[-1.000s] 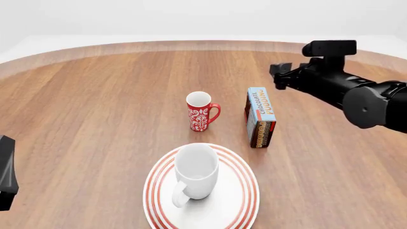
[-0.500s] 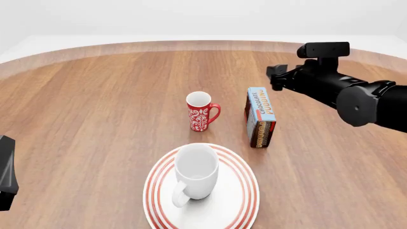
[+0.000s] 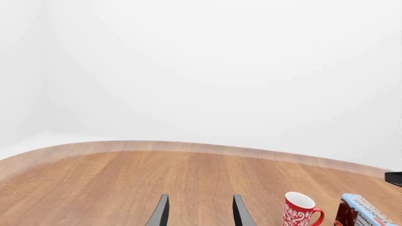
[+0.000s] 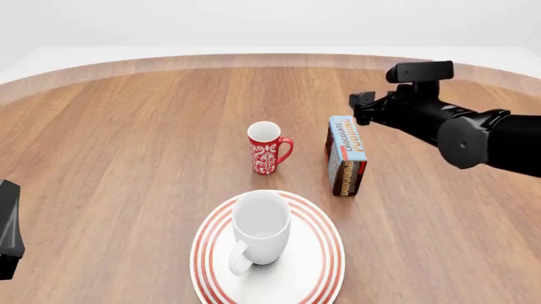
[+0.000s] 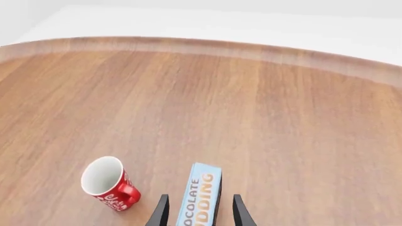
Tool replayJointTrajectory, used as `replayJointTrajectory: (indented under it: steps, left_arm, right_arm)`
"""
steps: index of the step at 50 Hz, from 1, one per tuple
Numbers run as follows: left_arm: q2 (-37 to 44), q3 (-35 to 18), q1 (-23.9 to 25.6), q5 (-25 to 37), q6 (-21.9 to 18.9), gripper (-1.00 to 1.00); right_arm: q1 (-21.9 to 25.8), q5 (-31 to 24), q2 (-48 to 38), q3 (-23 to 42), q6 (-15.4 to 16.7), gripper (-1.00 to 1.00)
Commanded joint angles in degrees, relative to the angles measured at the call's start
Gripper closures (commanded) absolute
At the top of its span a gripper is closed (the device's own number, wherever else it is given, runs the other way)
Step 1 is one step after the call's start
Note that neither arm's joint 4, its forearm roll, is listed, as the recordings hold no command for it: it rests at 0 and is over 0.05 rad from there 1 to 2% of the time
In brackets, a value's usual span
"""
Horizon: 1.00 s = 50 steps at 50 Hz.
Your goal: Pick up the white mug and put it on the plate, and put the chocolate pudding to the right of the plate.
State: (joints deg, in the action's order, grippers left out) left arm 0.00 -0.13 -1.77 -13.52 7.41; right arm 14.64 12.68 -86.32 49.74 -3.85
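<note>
The white mug stands upright on the plate at the table's near edge, its handle toward the camera. Behind and right of the plate, the chocolate pudding carton stands on its long edge, blue face up. My right gripper hovers just beyond the carton's far end. In the right wrist view that gripper is open, and the chocolate pudding shows between its fingers, apart from them. My left gripper is open and empty. Only a black part of the left arm shows at the front view's left edge.
A red mug with a white pattern stands upright left of the carton, handle toward it. It also appears as the red mug in the right wrist view and the red mug in the left wrist view. The round wooden table's far edge curves behind.
My right arm has moved left and slightly down, bringing its gripper closer to the carton's far end. The mugs, plate, carton and left arm have not moved.
</note>
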Motion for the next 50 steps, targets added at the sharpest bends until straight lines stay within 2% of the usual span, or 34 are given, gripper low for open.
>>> replayJointTrajectory:
  steps: [1, 50]
  left_arm:
    - [0.0, 0.06, 0.01, -0.18, 0.48, -1.0]
    - [0.0, 0.02, 0.11, -0.28, 0.79, -1.0]
  right_arm:
    - [0.09, 0.66, -1.35, -0.08, 0.53, -1.0]
    - [1.12, 1.61, -6.09, 1.89, 3.06, -1.0]
